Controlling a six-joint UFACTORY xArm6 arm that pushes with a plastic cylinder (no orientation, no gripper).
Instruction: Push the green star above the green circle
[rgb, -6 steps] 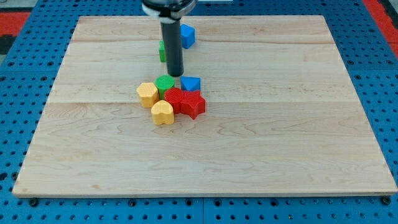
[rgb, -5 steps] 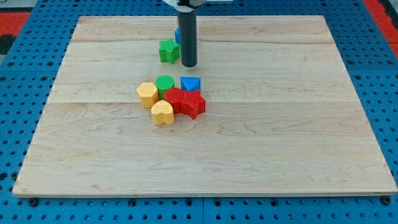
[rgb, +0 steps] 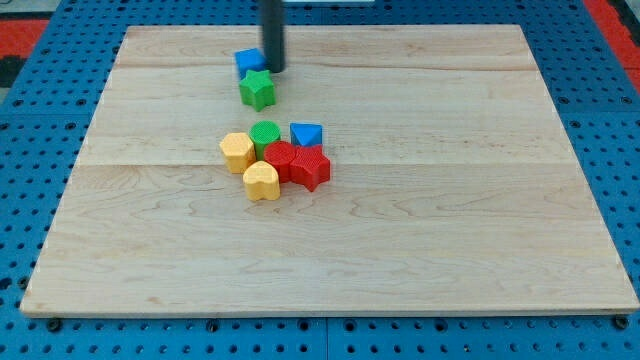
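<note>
The green star lies on the wooden board, toward the view's top and above the green circle, a gap apart. My tip stands just above and to the right of the star, beside a blue block that touches the star's top. The green circle sits in a cluster at mid-board.
Around the green circle lie a yellow block on its left, a yellow heart below, two red blocks at its lower right and a blue block on its right.
My tip moved up and left toward the view's top. The green star slid left and slightly down. The upper blue block moved left and now rests against the star.
</note>
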